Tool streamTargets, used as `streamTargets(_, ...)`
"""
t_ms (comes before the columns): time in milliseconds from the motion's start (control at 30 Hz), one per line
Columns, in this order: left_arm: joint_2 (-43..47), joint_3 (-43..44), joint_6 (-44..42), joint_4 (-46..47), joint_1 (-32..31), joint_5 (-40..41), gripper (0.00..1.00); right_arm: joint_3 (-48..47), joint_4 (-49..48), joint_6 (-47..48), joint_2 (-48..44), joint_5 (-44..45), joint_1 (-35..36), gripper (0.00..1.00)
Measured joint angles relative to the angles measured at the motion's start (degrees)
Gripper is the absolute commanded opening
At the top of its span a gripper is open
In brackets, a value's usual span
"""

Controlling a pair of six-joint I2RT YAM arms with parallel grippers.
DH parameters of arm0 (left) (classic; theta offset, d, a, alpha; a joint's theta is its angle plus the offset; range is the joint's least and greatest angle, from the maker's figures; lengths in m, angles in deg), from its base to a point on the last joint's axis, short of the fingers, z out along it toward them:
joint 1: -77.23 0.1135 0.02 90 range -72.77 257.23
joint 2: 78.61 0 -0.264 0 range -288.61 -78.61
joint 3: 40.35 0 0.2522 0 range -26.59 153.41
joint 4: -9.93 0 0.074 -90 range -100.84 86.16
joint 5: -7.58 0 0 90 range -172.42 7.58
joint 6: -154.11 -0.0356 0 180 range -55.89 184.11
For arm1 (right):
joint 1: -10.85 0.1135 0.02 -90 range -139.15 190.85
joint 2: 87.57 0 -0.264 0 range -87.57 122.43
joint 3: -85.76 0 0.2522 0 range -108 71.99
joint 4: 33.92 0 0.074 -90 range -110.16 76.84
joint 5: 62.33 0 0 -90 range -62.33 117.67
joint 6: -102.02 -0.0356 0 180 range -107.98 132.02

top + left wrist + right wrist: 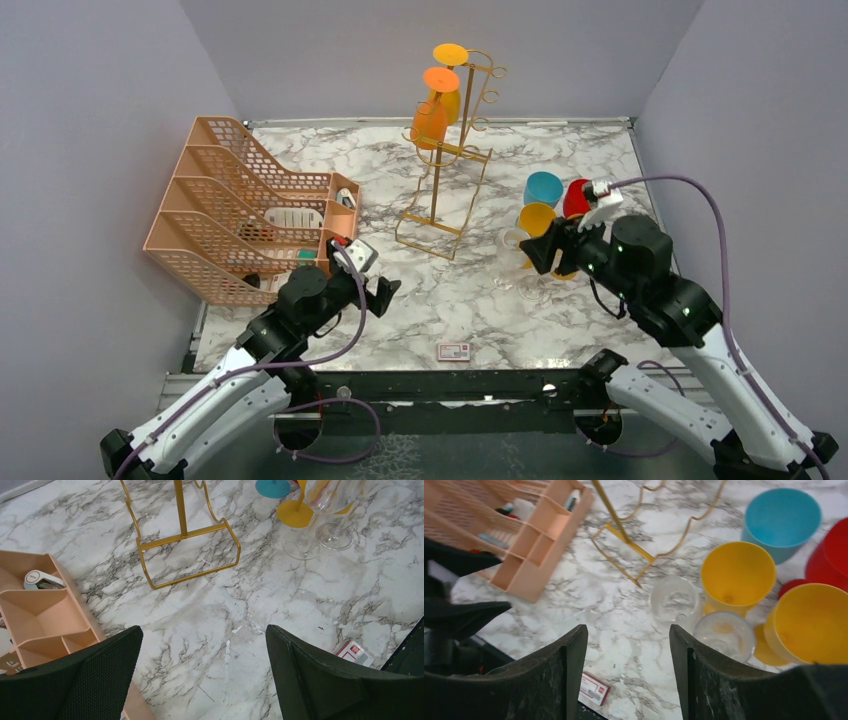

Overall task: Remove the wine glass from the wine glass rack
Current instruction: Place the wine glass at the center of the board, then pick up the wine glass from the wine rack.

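The gold wine glass rack [437,190] stands at the back centre of the marble table [470,300]. Two orange wine glasses [431,120] hang upside down from its upper hooks. To its right stand two clear wine glasses [674,600], one beside the other [725,636], among coloured ones. My right gripper [528,255] hovers over them, open, with only marble between its fingers [628,632]; the nearer clear glass is just right of its right finger. My left gripper [385,295] is open above bare marble [204,630], near the rack's base frame [187,555].
A peach mesh organiser [240,215] fills the left side, close to my left arm. Upright yellow [738,575], yellow [811,622], teal [781,522] and red [831,550] glasses crowd the right. A small red-and-white card [453,350] lies near the front edge.
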Motion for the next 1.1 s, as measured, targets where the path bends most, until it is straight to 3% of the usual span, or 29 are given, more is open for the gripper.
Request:
streamTargets(167, -2.95, 0.33, 0.46, -0.17, 0.0, 0.09, 0.99, 10.1, -11.56, -0.74, -9.7, -10.97, 0.02, 0.66)
streamTargets(367, -12.85, 6.86, 1.03, -1.27, 1.66, 0.2, 0.99, 16.17, -19.96, -2.38, -12.48, -19.8, 0.0, 0.67)
streamTargets(500, -20.65, 12.28, 2.89, -0.74, 7.69, -0.42, 0.99, 16.48, -21.62, -3.13, -12.26, -22.16, 0.02, 0.68)
streamTargets(633, -26.91, 18.51, 6.49, 0.09, 18.91, -4.55, 0.99, 16.48, -21.49, -3.23, -12.13, -22.47, 0.02, 0.69)
streamTargets(800, -36.81, 32.92, 12.87, 0.17, 29.81, -9.46, 0.95, 16.46, -20.61, -2.86, -12.33, -22.25, 0.0, 0.7)
streamTargets(1100, -61.09, 70.27, 23.58, 0.85, 32.35, -21.44, 0.82, 16.33, -19.04, -1.49, -13.07, -21.62, 0.0, 0.7)
